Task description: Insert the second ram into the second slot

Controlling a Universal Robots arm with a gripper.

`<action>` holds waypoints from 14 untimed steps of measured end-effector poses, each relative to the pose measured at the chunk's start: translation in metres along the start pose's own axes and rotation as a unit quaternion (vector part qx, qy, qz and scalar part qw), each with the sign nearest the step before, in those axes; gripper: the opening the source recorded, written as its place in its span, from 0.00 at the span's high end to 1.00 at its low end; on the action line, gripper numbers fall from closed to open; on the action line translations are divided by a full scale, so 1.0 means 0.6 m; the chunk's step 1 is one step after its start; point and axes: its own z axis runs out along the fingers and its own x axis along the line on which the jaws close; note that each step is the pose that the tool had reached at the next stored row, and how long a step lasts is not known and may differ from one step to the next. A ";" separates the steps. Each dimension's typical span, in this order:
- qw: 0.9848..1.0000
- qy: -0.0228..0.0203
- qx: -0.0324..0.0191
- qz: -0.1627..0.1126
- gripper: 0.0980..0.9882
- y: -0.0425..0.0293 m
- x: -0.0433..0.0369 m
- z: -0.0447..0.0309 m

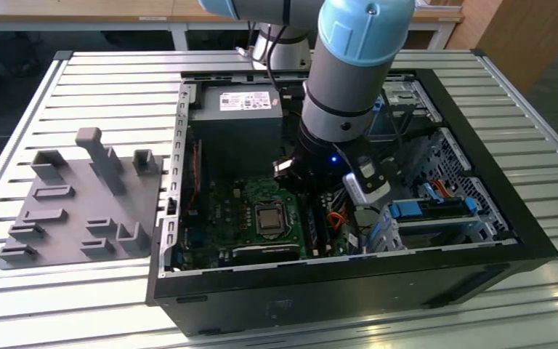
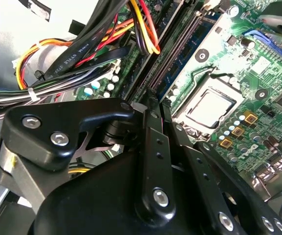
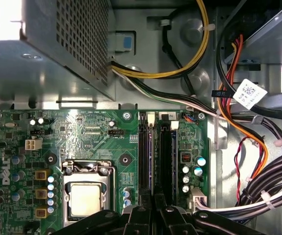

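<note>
The second ram (image 3: 156, 156) is a thin blue-green stick standing on edge among the dark memory slots (image 3: 167, 156) beside the processor socket (image 3: 84, 200). It also runs away from my fingertips in the second wrist view (image 2: 197, 36). My gripper (image 3: 153, 203) sits low over the middle of these slots with its black fingers (image 2: 153, 147) drawn together on nothing. How deep the stick sits in its slot is hidden. In the exterior view my arm (image 1: 342, 102) reaches straight down into the open computer case (image 1: 511, 218).
Bundled cables (image 3: 248, 147) crowd the side of the slots away from the processor. The grey power supply (image 1: 235, 120) and drive bays with blue latches (image 1: 434, 211) flank the arm. A grey holder fixture (image 1: 81, 203) lies on the slatted table at the exterior view's left.
</note>
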 end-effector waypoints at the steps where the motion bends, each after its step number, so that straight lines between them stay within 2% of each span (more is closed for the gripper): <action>1: 1.000 0.000 0.000 -0.001 0.96 0.000 0.000 0.000; 14: 1.000 0.000 0.000 -0.004 0.96 0.000 -0.001 0.008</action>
